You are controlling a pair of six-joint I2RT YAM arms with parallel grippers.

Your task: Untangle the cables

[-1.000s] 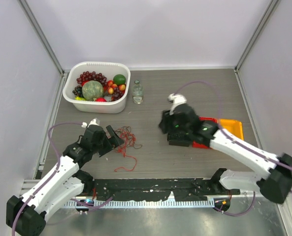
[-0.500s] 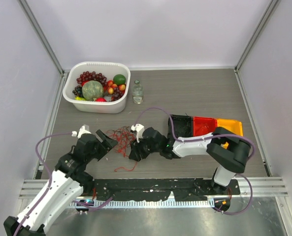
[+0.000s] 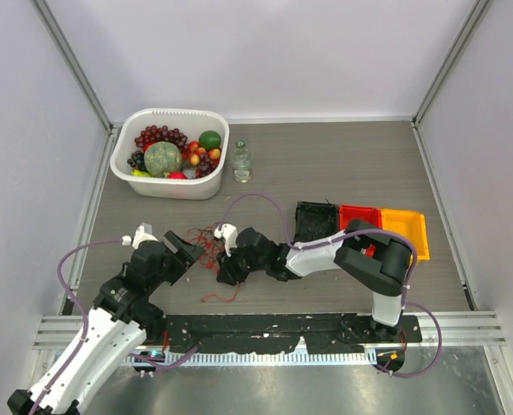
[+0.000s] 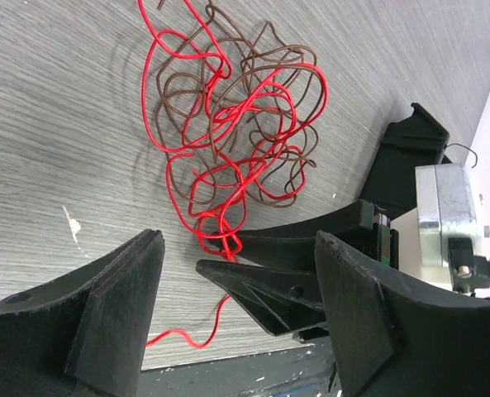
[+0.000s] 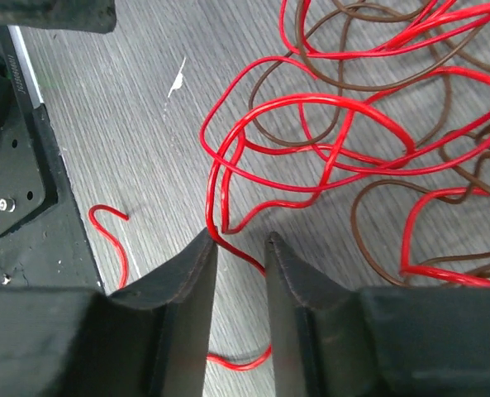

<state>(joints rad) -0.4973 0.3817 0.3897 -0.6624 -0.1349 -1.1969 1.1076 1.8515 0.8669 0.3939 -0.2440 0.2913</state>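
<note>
The cables (image 3: 209, 248) are a small clump of thin red and brown wires on the grey table, with a red tail trailing toward the front edge. My left gripper (image 3: 183, 248) is open just left of the clump; in the left wrist view (image 4: 238, 244) its wide jaws frame the cables (image 4: 236, 124) and hold nothing. My right gripper (image 3: 222, 271) is at the clump's near right edge. In the right wrist view (image 5: 240, 244) its jaws stand a narrow gap apart, and a red strand of the cables (image 5: 352, 124) crosses between the fingertips (image 5: 202, 248).
A white tub of fruit (image 3: 125, 149) and a small bottle (image 3: 241, 162) stand at the back left. Black (image 3: 315, 220), red (image 3: 360, 213) and orange (image 3: 407, 226) bins sit to the right. A black strip (image 3: 265, 327) runs along the front edge.
My right arm swung from the bins across to the clump and lowered its fingers onto a red strand. My left gripper drew back a little to the left of the clump.
</note>
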